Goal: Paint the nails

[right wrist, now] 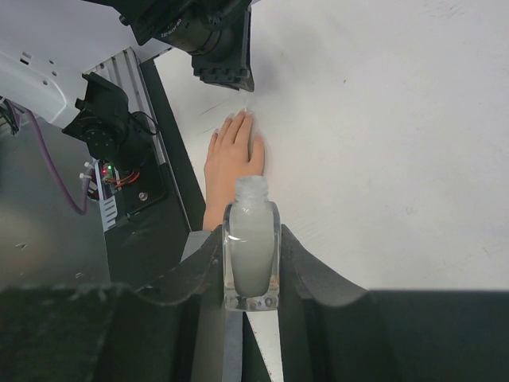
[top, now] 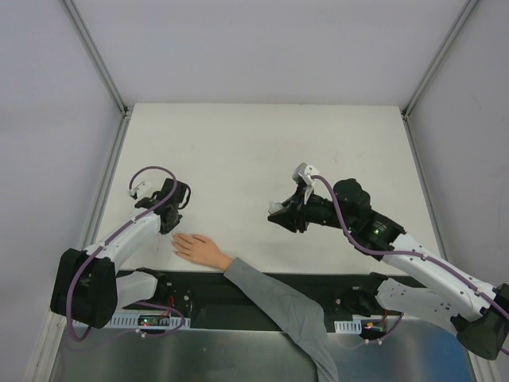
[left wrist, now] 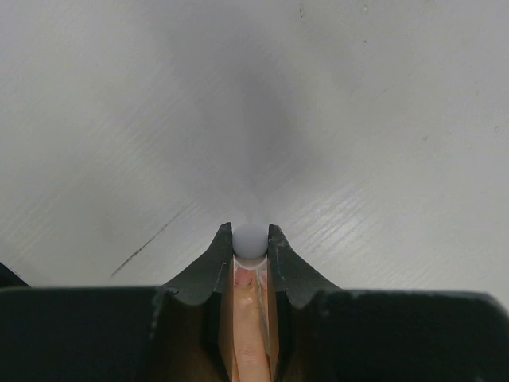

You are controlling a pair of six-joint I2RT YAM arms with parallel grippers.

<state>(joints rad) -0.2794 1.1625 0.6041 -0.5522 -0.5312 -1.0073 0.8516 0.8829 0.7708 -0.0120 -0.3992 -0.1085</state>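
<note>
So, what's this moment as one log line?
left tool: shut on cap, near hand | right tool: shut on open bottle | hand: flat

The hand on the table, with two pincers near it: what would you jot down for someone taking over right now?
Left pincer: shut on the white cap, just beyond the fingertips of the hand.
Right pincer: shut on the uncapped bottle of whitish polish, held apart from the hand.
Hand lies flat, palm down, at the near edge of the table.
Done: bottle opened.
Left: the nails look bare, though too small to be sure; paint them, then recap.
</note>
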